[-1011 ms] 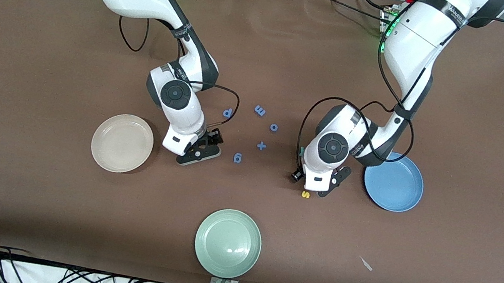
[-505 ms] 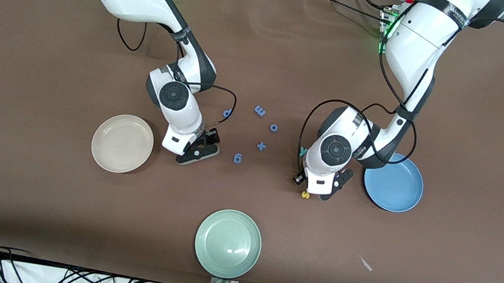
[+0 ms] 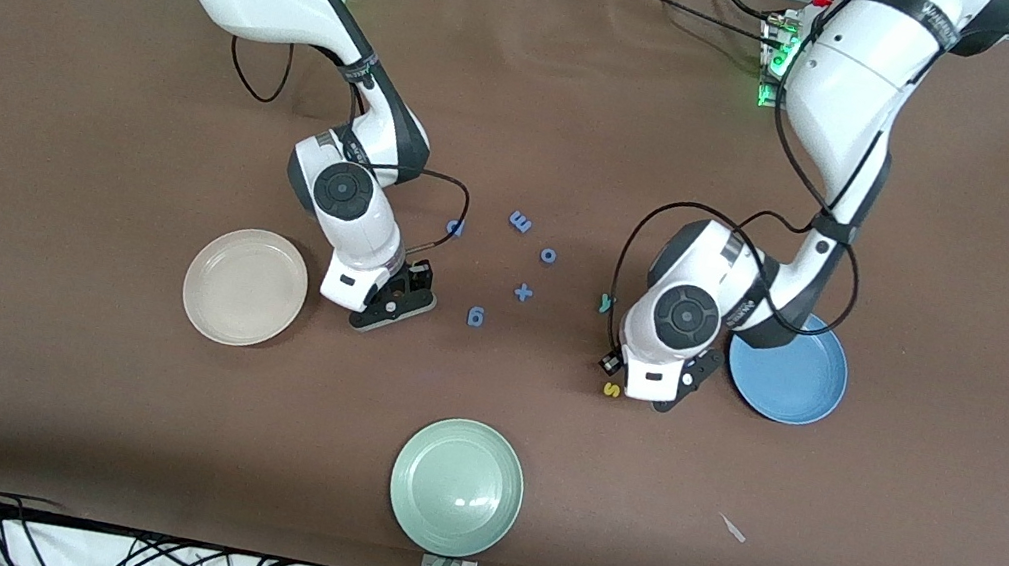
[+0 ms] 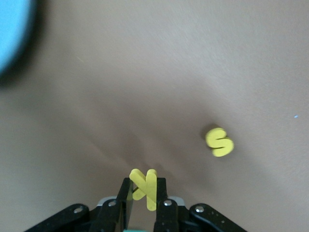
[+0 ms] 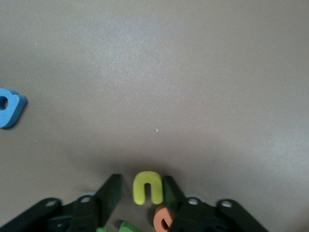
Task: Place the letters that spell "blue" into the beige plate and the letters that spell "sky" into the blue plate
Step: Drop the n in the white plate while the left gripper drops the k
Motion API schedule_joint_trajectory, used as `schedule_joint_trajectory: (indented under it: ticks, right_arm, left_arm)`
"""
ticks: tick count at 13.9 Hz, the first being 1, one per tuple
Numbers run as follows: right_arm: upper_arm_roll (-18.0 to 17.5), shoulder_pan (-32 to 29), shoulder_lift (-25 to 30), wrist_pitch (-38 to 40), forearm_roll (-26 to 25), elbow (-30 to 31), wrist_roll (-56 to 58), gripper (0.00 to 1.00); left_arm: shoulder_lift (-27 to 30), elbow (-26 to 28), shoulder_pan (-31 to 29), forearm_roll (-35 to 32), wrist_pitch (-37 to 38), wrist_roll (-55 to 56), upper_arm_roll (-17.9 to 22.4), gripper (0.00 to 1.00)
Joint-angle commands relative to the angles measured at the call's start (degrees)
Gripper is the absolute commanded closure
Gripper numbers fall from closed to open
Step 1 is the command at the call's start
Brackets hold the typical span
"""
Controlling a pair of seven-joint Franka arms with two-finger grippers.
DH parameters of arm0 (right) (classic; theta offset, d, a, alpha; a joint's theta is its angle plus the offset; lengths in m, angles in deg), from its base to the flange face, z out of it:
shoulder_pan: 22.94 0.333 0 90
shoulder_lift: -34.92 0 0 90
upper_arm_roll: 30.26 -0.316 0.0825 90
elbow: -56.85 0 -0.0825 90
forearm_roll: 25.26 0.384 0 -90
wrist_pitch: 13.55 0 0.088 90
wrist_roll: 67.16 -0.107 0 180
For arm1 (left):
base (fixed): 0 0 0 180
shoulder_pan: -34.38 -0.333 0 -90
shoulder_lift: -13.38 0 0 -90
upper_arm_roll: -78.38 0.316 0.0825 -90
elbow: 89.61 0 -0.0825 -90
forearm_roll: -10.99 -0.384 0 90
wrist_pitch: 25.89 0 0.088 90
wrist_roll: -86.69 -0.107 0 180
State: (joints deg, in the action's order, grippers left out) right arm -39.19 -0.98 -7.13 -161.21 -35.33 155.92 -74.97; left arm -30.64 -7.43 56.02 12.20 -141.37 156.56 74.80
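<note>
1. The beige plate (image 3: 246, 287) is sitting toward the right arm's end of the table, the blue plate (image 3: 794, 371) toward the left arm's end.
2. The third plate (image 3: 457, 487) is lying between them, nearer the front camera.
3. The s (image 3: 612, 390) is lying near the blue plate.
4. The y (image 3: 606, 303) is lying farther from the camera than the s.

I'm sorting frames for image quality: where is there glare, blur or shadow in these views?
Front view: sharp, with a bright glare spot on the green plate. Left wrist view: the blue plate is a soft blur at the corner, and the yellow s is slightly fuzzy with a dark shadow beside it. Right wrist view: a pale sheen on the table.
</note>
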Motion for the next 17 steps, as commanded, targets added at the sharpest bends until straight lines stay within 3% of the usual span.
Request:
schedule_joint_trajectory:
  ticks: [1, 5, 7, 8, 9, 10, 12, 15, 17]
  right_arm:
    - [0.7, -0.4, 0.6, -0.4, -0.7, 1.3, 1.4, 0.79]
    - [1.3, -0.6, 3.2, 4.3, 0.1, 0.4, 3.7, 0.81]
    - [1.9, -2.5, 5.7, 7.7, 0.2, 0.2, 6.5, 0.81]
    - [1.9, -4.3, 7.1, 9.7, 0.1, 0.2, 9.1, 0.81]
    - [2.0, -5.3, 8.4, 11.5, 0.3, 0.4, 12.3, 0.81]
    - [2.2, -6.1, 9.7, 13.3, 0.2, 1.0, 15.1, 0.81]
    - [4.2, -8.0, 12.1, 15.6, 0.0, 4.4, 15.8, 0.80]
    - [5.0, -11.0, 14.0, 9.8, 0.0, 11.7, 16.2, 0.76]
    - [5.0, -11.0, 14.1, 9.2, 0.3, 12.1, 14.8, 0.31]
  left_arm:
    - [5.1, 0.3, -4.4, -1.6, 9.9, -12.2, -0.1, 1.00]
    - [6.1, 1.6, -10.7, -10.2, 17.9, -29.7, 0.4, 0.96]
    - [6.1, 3.2, -13.6, -10.3, 18.0, -34.3, 0.3, 0.94]
    - [5.7, 4.0, -14.5, -10.2, 18.0, -35.1, 0.3, 0.82]
    - [5.4, 4.9, -15.0, -10.2, 18.0, -35.8, 0.3, 0.51]
    - [5.0, 5.3, -15.1, -10.2, 18.0, -37.0, 0.3, 0.01]
    - [5.4, 5.2, -15.2, -9.7, 18.1, -39.6, 0.1, 0.00]
    - [5.9, 4.1, -14.3, -6.1, 19.9, -39.7, -3.3, 0.00]
    - [5.0, 2.5, -13.9, -6.0, 19.6, -39.6, -7.7, 0.00]
